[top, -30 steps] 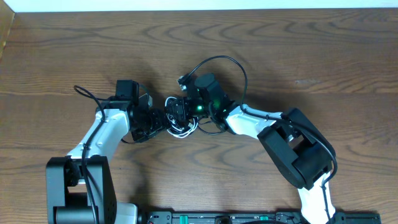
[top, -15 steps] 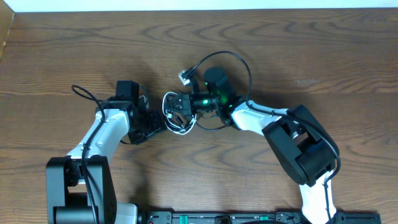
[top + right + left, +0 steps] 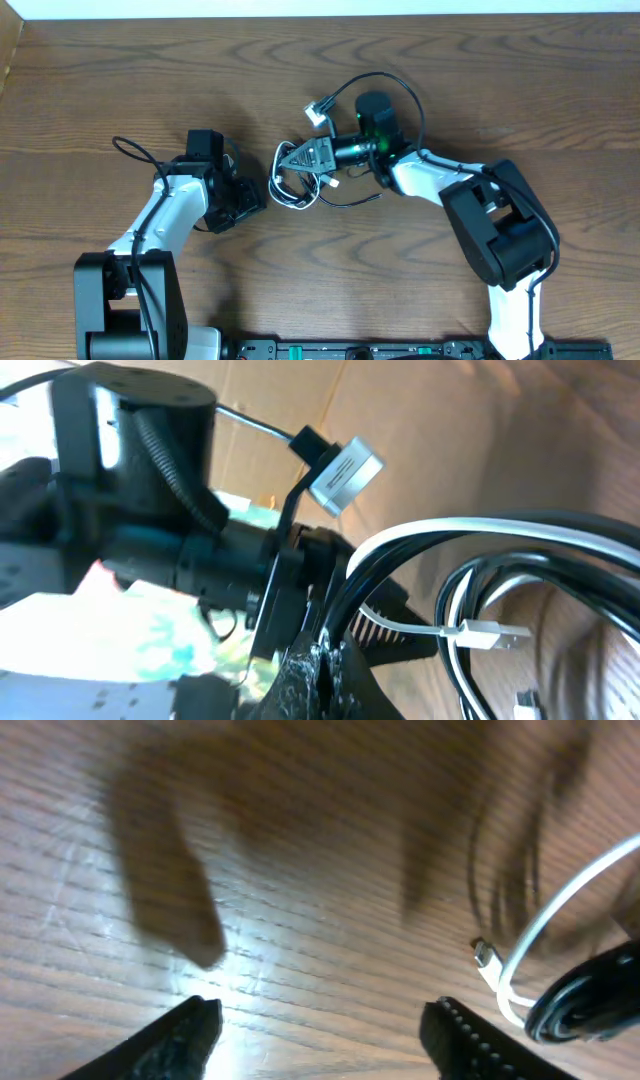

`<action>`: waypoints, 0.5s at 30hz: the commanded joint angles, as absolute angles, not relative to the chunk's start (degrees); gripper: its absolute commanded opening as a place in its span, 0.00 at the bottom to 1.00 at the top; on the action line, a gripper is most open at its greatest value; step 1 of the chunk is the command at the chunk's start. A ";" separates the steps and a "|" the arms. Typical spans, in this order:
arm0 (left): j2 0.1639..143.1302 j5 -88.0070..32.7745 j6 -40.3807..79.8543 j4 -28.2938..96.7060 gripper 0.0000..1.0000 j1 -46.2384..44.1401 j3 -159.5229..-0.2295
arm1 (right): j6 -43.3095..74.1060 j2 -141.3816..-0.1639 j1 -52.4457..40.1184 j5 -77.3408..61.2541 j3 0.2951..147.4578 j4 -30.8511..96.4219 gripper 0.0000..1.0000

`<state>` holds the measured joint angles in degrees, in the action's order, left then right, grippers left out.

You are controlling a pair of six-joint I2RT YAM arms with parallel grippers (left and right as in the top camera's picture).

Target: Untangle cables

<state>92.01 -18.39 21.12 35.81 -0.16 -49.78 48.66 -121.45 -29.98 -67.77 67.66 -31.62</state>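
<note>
The cables (image 3: 293, 188) are a small knot of thin black cords and one white cord at the table's middle. My right gripper (image 3: 290, 158) is shut on the black cords at the knot's top, turned on its side. In the right wrist view the fingers (image 3: 318, 672) pinch black strands (image 3: 420, 560), while the white cord (image 3: 400, 622) ends in a silver plug (image 3: 490, 631). The right arm's own black wire arcs over it to its silver wrist camera. My left gripper (image 3: 252, 203) stands open just left of the knot, holding nothing. Its view shows the white cord (image 3: 560, 910) off to the right.
The wooden table (image 3: 500, 70) lies around both arms. The left arm's own thick black wire (image 3: 135, 152) loops out at the left. The arm bases stand at the front edge (image 3: 320, 350).
My right gripper has swung to the right and turned, dragging the knot away from the left gripper. The left jaws have spread wider and no longer touch the knot.
</note>
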 commanded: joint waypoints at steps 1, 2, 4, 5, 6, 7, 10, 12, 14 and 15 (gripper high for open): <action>92.49 -23.42 18.74 35.42 0.75 -0.01 -49.71 | 49.04 -119.59 -28.77 -74.37 67.35 -30.74 0.01; 92.49 -24.86 17.67 35.22 0.75 -0.01 -49.71 | 49.04 -119.59 -28.69 -74.78 67.35 -30.28 0.01; 92.49 -28.16 15.27 34.79 0.75 -0.01 -49.71 | 49.01 -119.59 -28.64 -76.51 67.35 -30.17 0.01; 92.49 -31.00 12.99 34.54 0.75 -0.01 -49.71 | 48.95 -119.59 -28.56 -77.58 67.35 -30.20 0.01; 92.49 -33.76 10.87 34.33 0.74 -0.01 -49.71 | 48.60 -119.59 -28.49 -78.50 67.35 -30.22 0.01; 92.49 -36.84 8.51 34.13 0.72 -0.01 -49.71 | 48.56 -119.59 -28.36 -79.31 67.35 -30.20 0.01; 92.49 -40.12 6.20 33.93 0.67 -0.01 -49.71 | 47.83 -119.59 -28.10 -81.21 67.35 -30.13 0.01; 92.47 -40.58 6.04 33.93 0.56 -0.01 -49.71 | 47.72 -119.59 -28.10 -81.38 67.35 -29.71 0.01; 92.47 -44.71 2.79 33.93 0.52 -0.01 -49.71 | 47.20 -119.59 -28.10 -80.99 67.35 -28.93 0.01; 92.47 -47.57 0.51 33.95 0.53 -0.01 -49.71 | 46.57 -119.59 -28.10 -80.62 67.33 -28.16 0.01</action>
